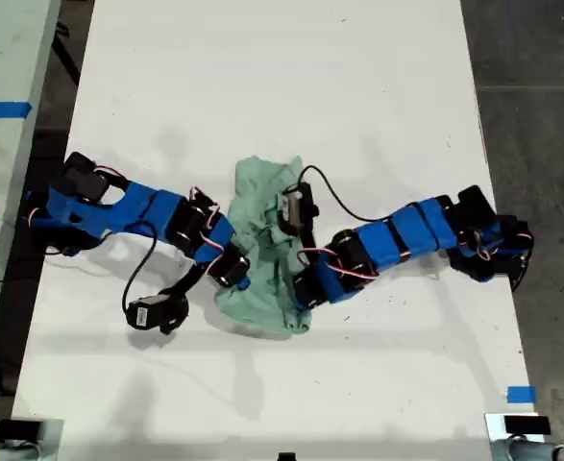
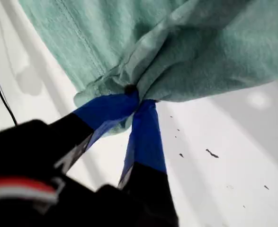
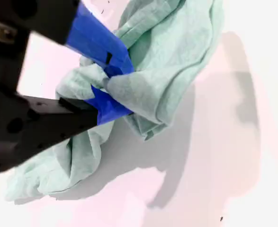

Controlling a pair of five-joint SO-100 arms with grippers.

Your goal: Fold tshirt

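Observation:
The tshirt (image 1: 265, 189) is a pale mint-green cloth lying crumpled in a heap at the middle of the white table, between the two arms. My first gripper (image 2: 136, 97) is shut on a bunched edge of the tshirt (image 2: 200, 47), its blue fingertips pressed together on the fabric. In the exterior view it (image 1: 241, 279) sits at the heap's left side. My second gripper (image 3: 112, 87) is shut on a fold of the tshirt (image 3: 176, 47). It (image 1: 303, 293) reaches in from the exterior view's right, low on the heap. Sleeves and collar are lost in the folds.
The white table (image 1: 262, 77) stretches wide behind and in front of the heap. A blue tape mark (image 1: 520, 394) lies near the front corner at the exterior view's right. Another surface with blue tape (image 1: 1, 109) borders the exterior view's left; dark floor (image 1: 541, 96) lies at its right.

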